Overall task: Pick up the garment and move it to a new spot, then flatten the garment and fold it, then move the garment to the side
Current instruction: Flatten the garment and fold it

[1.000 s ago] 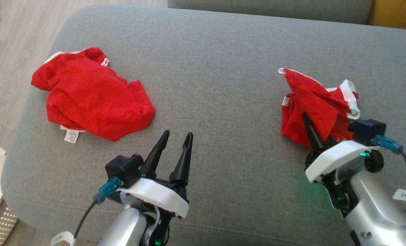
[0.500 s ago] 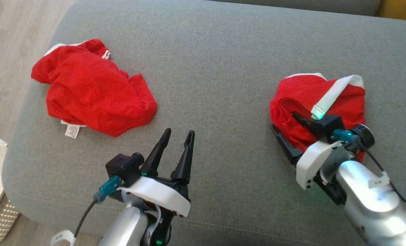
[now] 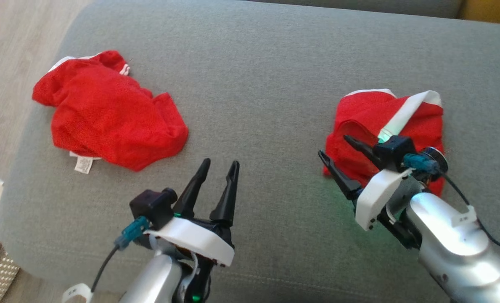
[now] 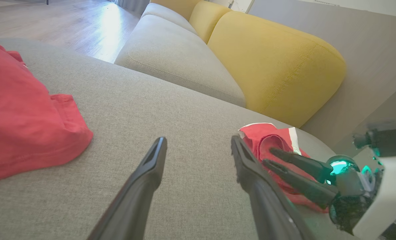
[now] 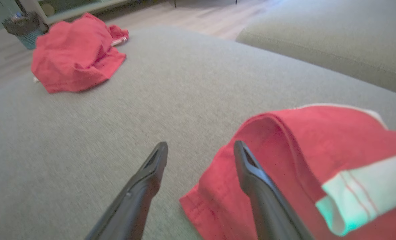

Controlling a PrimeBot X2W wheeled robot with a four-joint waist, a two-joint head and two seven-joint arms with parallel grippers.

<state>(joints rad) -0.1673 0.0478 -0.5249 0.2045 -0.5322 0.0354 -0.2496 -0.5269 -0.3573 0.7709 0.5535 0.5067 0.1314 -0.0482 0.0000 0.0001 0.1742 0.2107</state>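
1. My right gripper [image 3: 332, 145] has its jaws wide and holds nothing. It sits low over the sofa seat [image 3: 254, 84], at the near left edge of the garment [image 3: 367, 113].
2. The garment lies on the right part of the seat, bunched and doubled over itself, not flat. Its white band [image 3: 414, 107] slants from the far right corner toward my right wrist.
3. Governing relation: in the right wrist view, one finger stands over the red hem and the other over bare seat, with the hem corner between them. The bulk of the cloth lies ahead and to the right of this gripper. I cannot tell whether the finger touches the cloth.
4. Long axis: the heap is about as wide as it is deep, so no clear axis can be read until it is spread.
5. My left gripper [image 3: 220, 162] also has its jaws wide and is empty. It hovers over bare seat near the front middle, well apart from the garment. The right arm is plainly the nearer.
6. Surroundings: a second red garment [image 3: 111, 122] lies crumpled on the left part of the seat, with its label [image 3: 83, 164] at the near edge, well apart from the work. Bare seat separates the two heaps, and nothing stands in the way. A yellow cushion [image 4: 277, 66] sits beyond the seat.
7. Judgement: placement looks done and flattening is the step due. It calls for a pinch on a single hem layer, and the doubled cloth risks my catching two layers.
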